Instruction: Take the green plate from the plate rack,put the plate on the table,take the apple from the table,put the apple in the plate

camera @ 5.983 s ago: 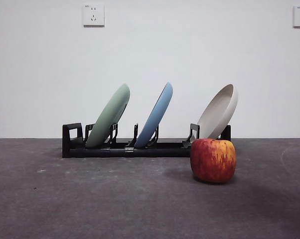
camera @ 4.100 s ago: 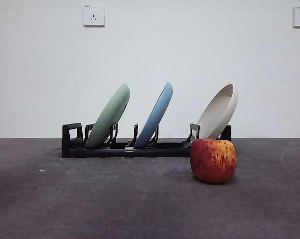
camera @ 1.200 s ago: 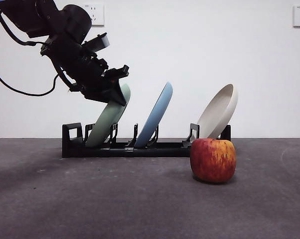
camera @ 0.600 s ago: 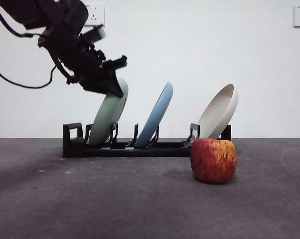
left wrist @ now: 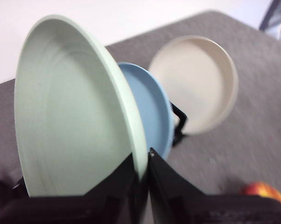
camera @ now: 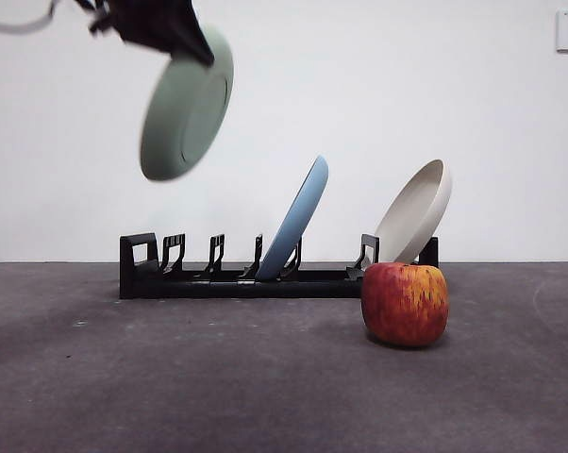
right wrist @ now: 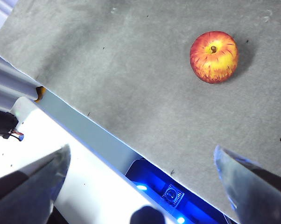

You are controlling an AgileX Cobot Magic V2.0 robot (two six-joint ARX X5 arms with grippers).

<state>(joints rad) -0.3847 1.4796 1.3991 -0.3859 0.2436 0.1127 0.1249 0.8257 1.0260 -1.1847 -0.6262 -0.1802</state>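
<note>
The left claw (left wrist: 141, 170) is pinching the rim of the green plate (camera: 185, 106), one jaw on each face of the edge, and holds it in the air well above the plate rack (camera: 171, 278), clear of the slots. In the front view the plate hangs tilted, its underside turned toward the camera, with the dark mass of the arm at the top edge of the picture above it. The rack stands toward the far edge of the tabletop (camera: 218, 377), its left-hand dividers bare. A light blue plate (camera: 295, 219) leans in a middle slot and a beige plate (camera: 414, 212) leans at the rack's right end. The apple (camera: 405, 304) sits on the tabletop just in front of the rack's right end, nearer the camera than the beige plate. In the left wrist view the green plate fills the foreground, with the blue and beige plates behind it and a sliver of the apple at the picture's corner. The right claw (right wrist: 143, 186) hangs high over the near edge of the tabletop with its jaws spread wide, the apple below and well apart from it.
</note>
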